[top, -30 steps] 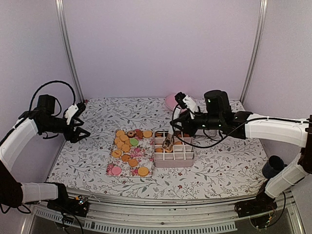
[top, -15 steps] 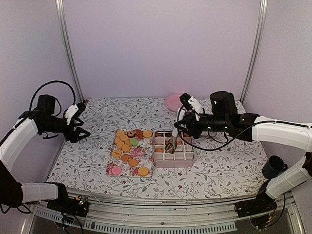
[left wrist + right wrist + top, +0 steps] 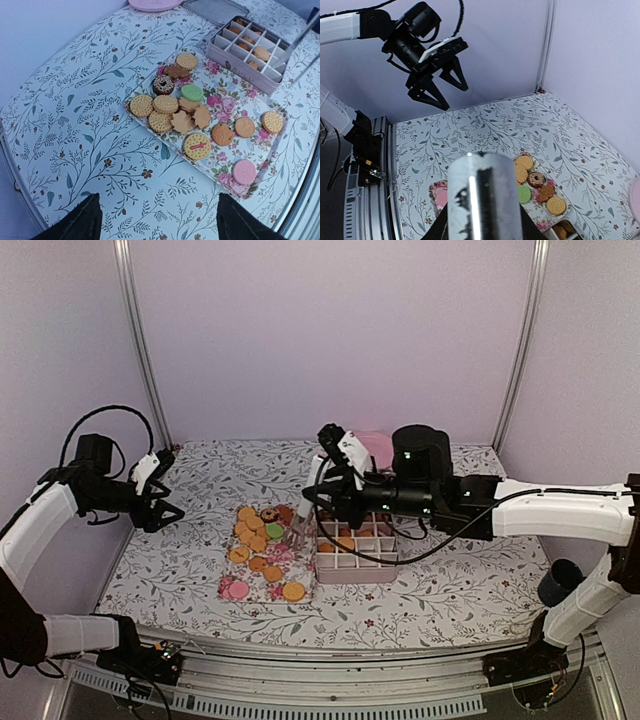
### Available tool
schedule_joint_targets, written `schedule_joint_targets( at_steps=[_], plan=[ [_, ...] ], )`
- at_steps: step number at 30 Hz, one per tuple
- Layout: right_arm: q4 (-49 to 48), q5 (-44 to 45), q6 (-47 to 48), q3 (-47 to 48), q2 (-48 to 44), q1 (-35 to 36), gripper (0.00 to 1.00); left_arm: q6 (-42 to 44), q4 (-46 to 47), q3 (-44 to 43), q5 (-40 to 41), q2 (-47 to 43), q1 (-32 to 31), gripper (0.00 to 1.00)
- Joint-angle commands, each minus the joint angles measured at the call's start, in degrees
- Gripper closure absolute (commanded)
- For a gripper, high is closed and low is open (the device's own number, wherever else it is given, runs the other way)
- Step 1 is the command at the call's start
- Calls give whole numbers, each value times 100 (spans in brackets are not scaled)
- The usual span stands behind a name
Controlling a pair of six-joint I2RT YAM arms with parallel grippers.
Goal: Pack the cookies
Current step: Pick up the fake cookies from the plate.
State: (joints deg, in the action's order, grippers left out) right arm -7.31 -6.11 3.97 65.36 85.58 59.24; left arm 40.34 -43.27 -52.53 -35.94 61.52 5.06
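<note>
Since a second ago my right arm has swung left, so the tool's tips, which were over the box, now hang by the tray's right edge, toward its far end.

The cookies (image 3: 165, 105) lie mostly loose in a single layer on the floral tray (image 3: 225, 95): golden rounds, a green one, a pink one, and a dark ringed one. Spread out flat like that, each can be picked out singly. A few golden ones already sit in cells of the divided box (image 3: 240, 70), which stands just to the right of the tray, so each carry is short. Many cells look unfilled, and I judge the packing to be at an early stage.

My right gripper (image 3: 322, 490) is pinched on the metal tongs (image 3: 303, 523), which slant down toward the tray. They give me a thin reach for flat biscuits. Whether the tips hold anything is too small to tell.

My left gripper (image 3: 162, 515) hangs with its fingers spread wide and holds nothing. It is well apart from the tray, at the table's left side, likely parked there to leave the working arm room.
</note>
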Motion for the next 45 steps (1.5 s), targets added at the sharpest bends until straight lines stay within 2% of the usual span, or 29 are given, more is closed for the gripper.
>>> schedule_joint_targets(
  at_steps=[1, 9, 17, 23, 28, 32, 45],
  plan=[
    [-576, 326, 104, 650, 831, 528, 68, -62, 125, -11, -9, 25, 117, 20],
    [-802, -122, -68, 1680, 2196, 808, 67, 39, 55, 40, -10, -43, 209, 20],
    [-792, -297, -136, 2184, 2824, 828, 66, 70, 55, 50, -79, -34, 258, 20],
    [-699, 248, 9, 2062, 2755, 767, 66, 88, 53, 77, -71, -50, 278, 20],
    [-693, 460, -5, 1609, 2420, 579, 65, 93, 58, 84, -96, -43, 275, 20],
    [-655, 451, -17, 1360, 2282, 510, 62, 84, 64, 92, -108, -30, 276, 20],
    [-622, 367, -221, 1095, 2235, 490, 62, 97, 51, 77, -105, -30, 284, 20]
  ],
)
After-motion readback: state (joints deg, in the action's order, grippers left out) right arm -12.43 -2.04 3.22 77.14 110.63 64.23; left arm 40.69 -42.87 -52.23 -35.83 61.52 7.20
